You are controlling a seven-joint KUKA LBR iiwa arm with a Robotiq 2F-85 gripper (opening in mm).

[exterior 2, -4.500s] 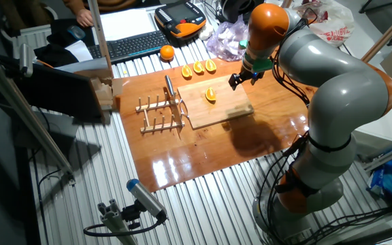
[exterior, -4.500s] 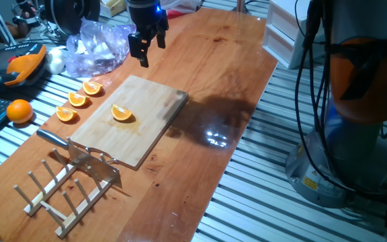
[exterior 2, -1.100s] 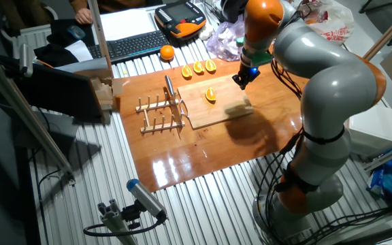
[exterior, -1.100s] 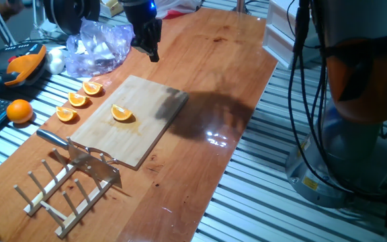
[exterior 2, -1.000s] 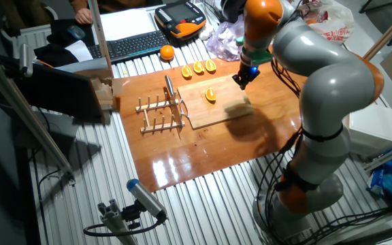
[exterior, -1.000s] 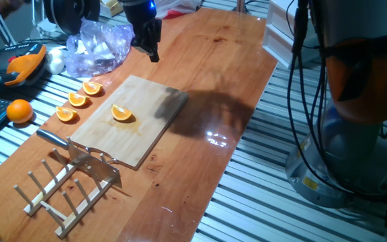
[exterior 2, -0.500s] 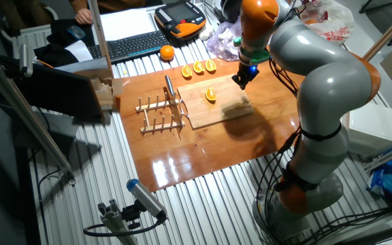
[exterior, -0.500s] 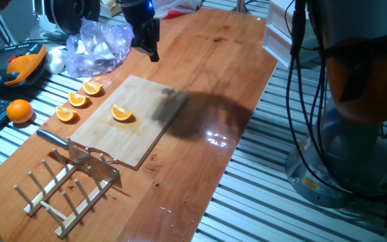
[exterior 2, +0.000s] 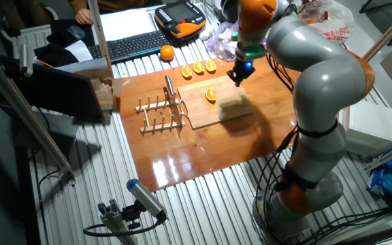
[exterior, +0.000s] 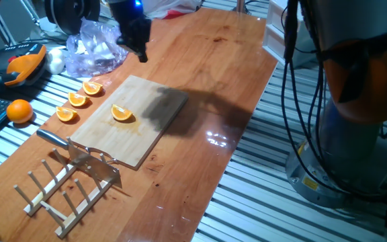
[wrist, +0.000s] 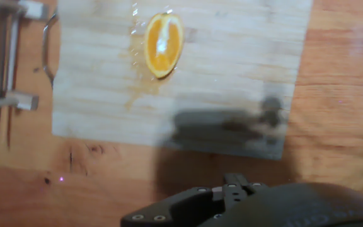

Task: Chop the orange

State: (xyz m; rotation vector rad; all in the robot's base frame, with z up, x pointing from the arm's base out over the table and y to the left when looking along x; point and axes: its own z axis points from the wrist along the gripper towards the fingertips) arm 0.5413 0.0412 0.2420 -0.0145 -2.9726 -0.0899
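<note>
In one fixed view the gripper (exterior: 138, 48) hangs above the table's far side, just beyond the far edge of the wooden board (exterior: 154, 114) and beside a crumpled clear plastic bag (exterior: 99, 46). Its fingers blur into one dark shape, so whether they are parted or closed cannot be told here. The orange (exterior: 121, 113) lies on the board, flesh up, left of the board's middle and well apart from the gripper. Three more wedges (exterior: 78, 100) sit in a row on the table left of the board, and a whole orange (exterior: 19, 110) lies further left. A knife (exterior: 72, 146) rests at the board's near-left corner against a wooden peg rack (exterior: 62, 189).

The other fixed view shows what the first cuts off: the whole arm (exterior 2: 318, 75), bending over the table. The gripper (exterior 2: 238, 73) is above the board's (exterior 2: 216, 109) far right corner, with the orange (exterior 2: 210, 95) to its left. The fingers are too small to read.

The hand view looks straight down. The orange (wrist: 163, 43) is near the top of the picture on the pale board (wrist: 232, 69), with a wet stain beside it. A dark shadow falls on the board's lower right part. The gripper's black fingers show at the bottom edge; the fingertips are together, so it is closed. The rack (wrist: 5, 69) is cut off at the left.
</note>
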